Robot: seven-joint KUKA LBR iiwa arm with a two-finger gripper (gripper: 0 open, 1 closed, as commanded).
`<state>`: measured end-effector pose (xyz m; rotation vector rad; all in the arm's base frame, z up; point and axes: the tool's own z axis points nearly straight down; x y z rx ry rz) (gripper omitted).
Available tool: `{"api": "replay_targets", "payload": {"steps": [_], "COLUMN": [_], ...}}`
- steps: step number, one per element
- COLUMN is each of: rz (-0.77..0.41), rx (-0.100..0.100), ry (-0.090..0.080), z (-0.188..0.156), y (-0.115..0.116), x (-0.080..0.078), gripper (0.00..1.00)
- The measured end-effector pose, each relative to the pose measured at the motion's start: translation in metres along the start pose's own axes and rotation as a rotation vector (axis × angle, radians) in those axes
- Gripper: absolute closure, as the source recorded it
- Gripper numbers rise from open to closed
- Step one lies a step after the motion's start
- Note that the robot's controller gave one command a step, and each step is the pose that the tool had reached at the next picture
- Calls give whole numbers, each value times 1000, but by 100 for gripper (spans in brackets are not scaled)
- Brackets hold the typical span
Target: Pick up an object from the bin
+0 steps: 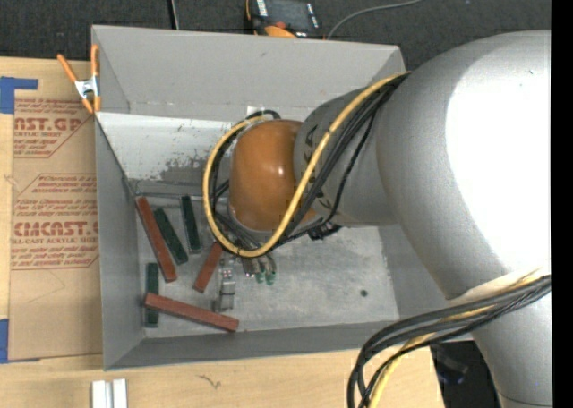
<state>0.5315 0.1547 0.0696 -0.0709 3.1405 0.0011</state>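
The claw is hanging low in the grey bin, left of centre; whether it is wide or narrow cannot be told. A short red-brown stick is lying just beside it. A longer red-brown stick is lying nearer the front wall, and dark green sticks are lying further left.

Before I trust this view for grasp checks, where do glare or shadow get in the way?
Camera view: glare on the white arm, soft sheen on its orange cover; the bin's left wall is shaded, yet the sticks beside it read clearly.
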Motion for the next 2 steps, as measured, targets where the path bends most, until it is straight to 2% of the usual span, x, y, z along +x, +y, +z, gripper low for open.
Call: {"api": "replay_targets", "payload": {"steps": [1,2], "rz": [-1,10], "rx": [-1,-2], "ry": [0,-9], "z": [0,-142], "y": [1,-3], "x": [0,-11], "gripper": [100,100]}}
